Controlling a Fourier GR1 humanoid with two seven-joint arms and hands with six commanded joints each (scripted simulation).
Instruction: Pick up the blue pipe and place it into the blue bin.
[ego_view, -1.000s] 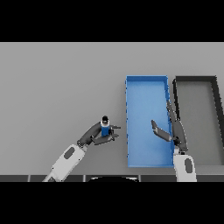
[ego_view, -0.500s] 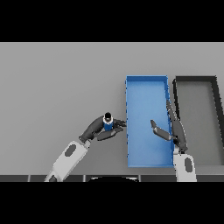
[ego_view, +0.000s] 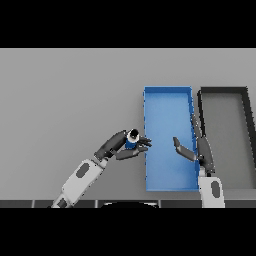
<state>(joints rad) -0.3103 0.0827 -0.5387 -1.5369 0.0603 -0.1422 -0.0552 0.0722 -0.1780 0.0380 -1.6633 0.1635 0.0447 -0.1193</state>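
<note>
Blue pipe (ego_view: 132, 138) sits in the curled fingers of the left hand (ego_view: 126, 148), just beside the near left wall of the blue bin (ego_view: 167, 91) and not yet over it; pickup looks done, the carry across and the release remain. Right hand (ego_view: 196, 150) hangs over the bin's right side, fingers straight, holding nothing; dark bin (ego_view: 223, 90) adjoins further right on the grey table (ego_view: 65, 95).

There is one view, from the robot's head, looking steeply down on the grey desk (ego_view: 65, 90) from fairly far. Both arms enter from the lower edge. The blue bin (ego_view: 168, 92) sits right of centre and a dark bin (ego_view: 223, 90) lies at the right edge.
</note>
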